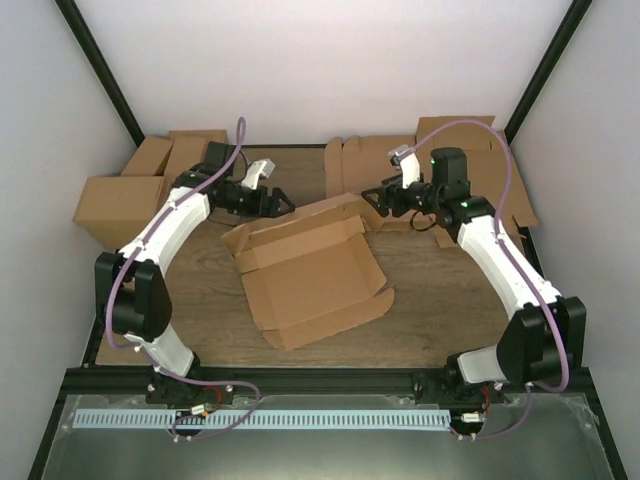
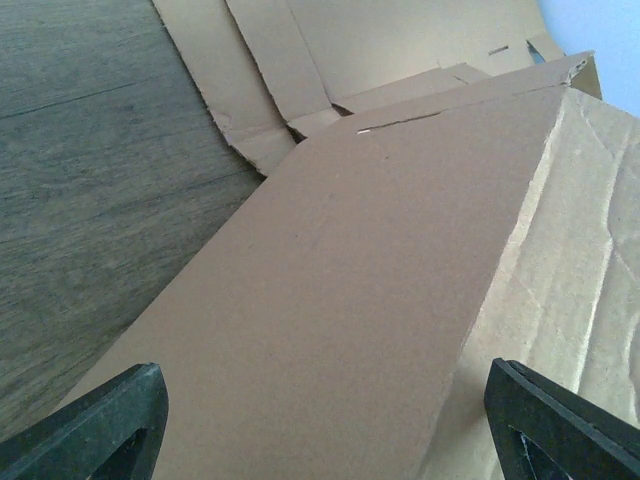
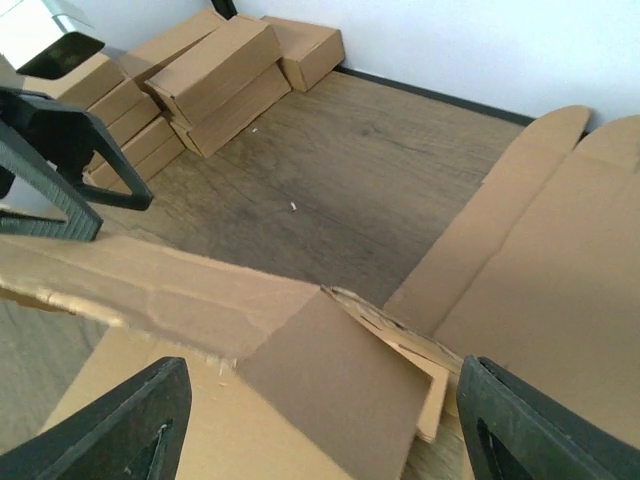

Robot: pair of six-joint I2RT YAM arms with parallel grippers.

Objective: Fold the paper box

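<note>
While the paper box lies half-formed at the middle of the counter, its broad base flat on the wood and its far panel lifted between the two arms, you look to be at the step of standing that far wall up and folding it over. The left jaws stand wide open over the box's far wall. The lifted panel fills the view between them, and they do not appear to pinch it. The right jaws are also spread wide, hovering over the far right corner, where a short flap sits folded at an angle, and they hold nothing. To do this well, I judge, bring both sets of jaws to the wall's top edge at matching height, so the board bends along its pressed crease rather than buckling across the face, which shows wrinkles in the left wrist view. Tuck the corner flap inside before the wall comes over it, and steady the base if it starts to slide. As for containers, the box is an open tray with nothing in it. The cluster of folded cartons at the far left is closed, so you cannot tell their contents. The pile of flat cardboard sheets at the far right is unfolded.
</note>
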